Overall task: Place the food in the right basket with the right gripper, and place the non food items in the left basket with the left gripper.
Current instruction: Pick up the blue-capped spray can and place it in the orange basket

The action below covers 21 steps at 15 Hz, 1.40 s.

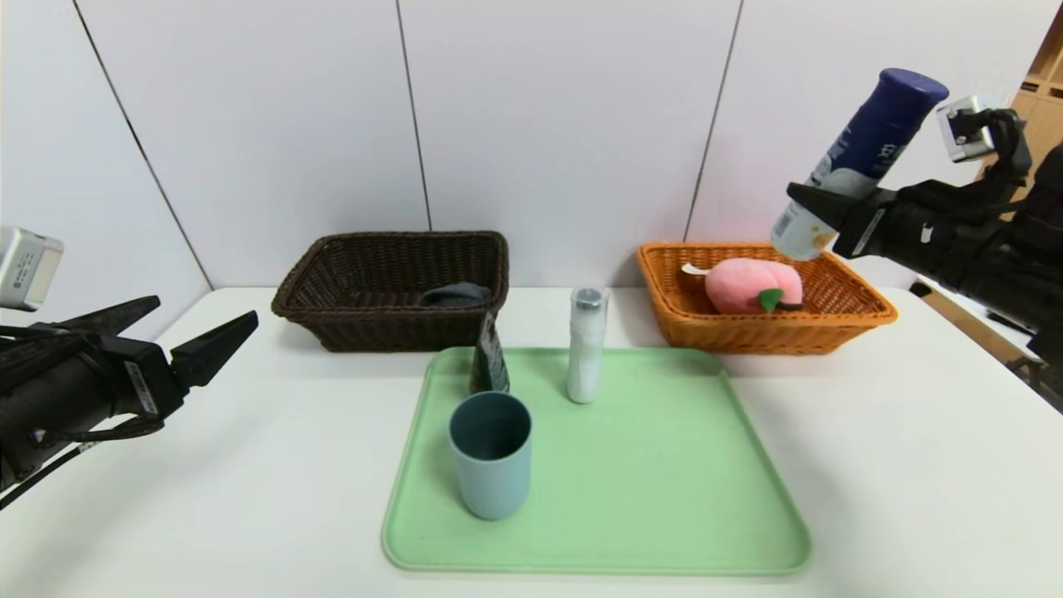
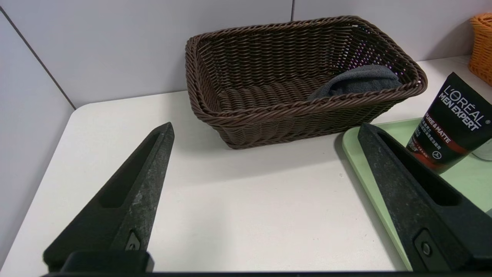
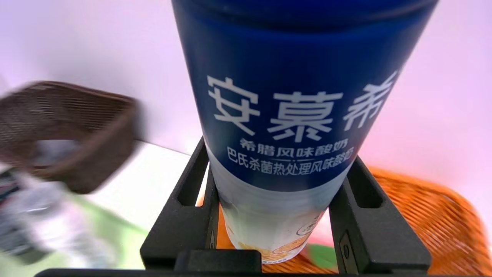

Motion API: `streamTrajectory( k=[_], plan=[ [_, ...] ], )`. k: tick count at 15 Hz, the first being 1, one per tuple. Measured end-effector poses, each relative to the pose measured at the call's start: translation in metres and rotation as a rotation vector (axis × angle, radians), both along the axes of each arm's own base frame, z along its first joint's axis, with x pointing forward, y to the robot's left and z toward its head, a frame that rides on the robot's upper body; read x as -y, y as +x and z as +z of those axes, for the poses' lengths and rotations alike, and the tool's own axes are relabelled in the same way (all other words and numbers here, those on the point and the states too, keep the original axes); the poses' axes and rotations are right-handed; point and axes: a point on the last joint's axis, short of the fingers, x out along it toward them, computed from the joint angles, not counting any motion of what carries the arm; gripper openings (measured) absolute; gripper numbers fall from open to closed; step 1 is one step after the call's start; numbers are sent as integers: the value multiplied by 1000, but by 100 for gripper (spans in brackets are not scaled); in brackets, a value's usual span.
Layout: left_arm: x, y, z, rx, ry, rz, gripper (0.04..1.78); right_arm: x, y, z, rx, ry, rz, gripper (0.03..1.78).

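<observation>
My right gripper (image 1: 818,208) is shut on the navy-capped white bottle (image 1: 855,162), held tilted above the orange basket (image 1: 864,320); the bottle fills the right wrist view (image 3: 292,115). The pink plush peach (image 1: 751,285) lies in that basket. My left gripper (image 1: 203,328) is open and empty above the table's left side, short of the dark brown basket (image 1: 332,282), which holds the grey cloth (image 1: 453,294). On the green tray (image 1: 664,498) stand the grey-blue cup (image 1: 490,455), the black tube (image 1: 490,355) and the slim grey-capped bottle (image 1: 586,345).
The baskets sit at the back of the white table (image 1: 913,465) against a panelled wall. In the left wrist view the brown basket (image 2: 269,115), the cloth (image 2: 357,80), the tube (image 2: 449,123) and the tray's edge (image 2: 357,161) show ahead.
</observation>
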Motion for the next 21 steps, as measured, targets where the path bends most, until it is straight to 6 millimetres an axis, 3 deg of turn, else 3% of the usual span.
streamTrajectory(
  k=[5, 9, 14, 21],
  plan=[
    [0, -2, 1, 4, 0, 0, 169, 31, 41, -14, -41, 5, -171, 78],
    [0, -3, 1, 8, -1, 1, 169, 50, 59, -38, -95, -10, -254, 78],
    [0, -5, 1, 11, -6, 1, 169, 73, 71, -58, -139, -15, -354, 78],
    [0, -5, 1, 9, -6, 1, 169, 76, 78, -71, -174, -28, -365, 78]
  ],
)
